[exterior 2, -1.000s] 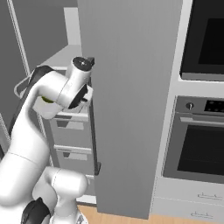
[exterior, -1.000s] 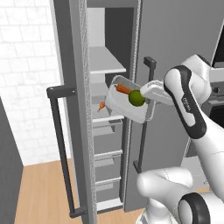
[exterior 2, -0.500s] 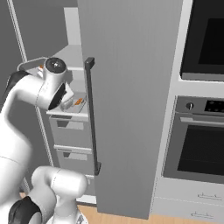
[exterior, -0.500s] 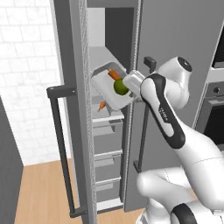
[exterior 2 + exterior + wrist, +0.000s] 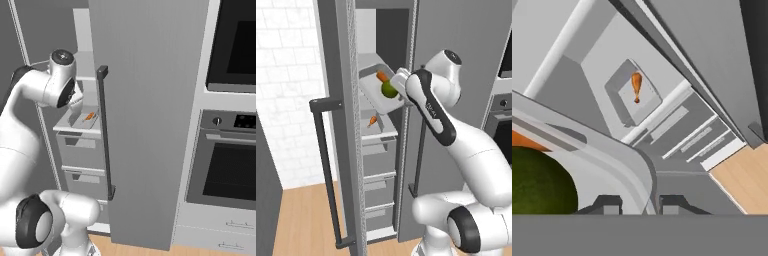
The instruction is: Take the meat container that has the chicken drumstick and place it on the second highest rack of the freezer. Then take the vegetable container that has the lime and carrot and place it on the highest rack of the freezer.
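Note:
My gripper (image 5: 400,87) is shut on the rim of the clear vegetable container (image 5: 379,92), which hangs tilted inside the open freezer (image 5: 336,60), just above the meat container. In it lie the dark-green lime (image 5: 388,89) and the orange carrot (image 5: 382,76). The hand view shows the fingertips (image 5: 607,204) pinching the container's wall (image 5: 619,159), with the lime (image 5: 539,182) beside them. Below, the meat container (image 5: 376,124) with the chicken drumstick (image 5: 372,120) sits on the second highest rack (image 5: 387,133). The highest rack (image 5: 367,64) is behind the held container.
The freezer's open door (image 5: 150,125) with its dark bar handle (image 5: 104,130) stands to the left of the shelves. Grey drawers (image 5: 378,162) sit under the lower rack. A black-fronted oven (image 5: 230,167) is further right. Wood floor (image 5: 301,220) lies below.
The arm has swung left and upward, carrying the vegetable container from in front of the door edge into the freezer opening. The meat container has stayed put.

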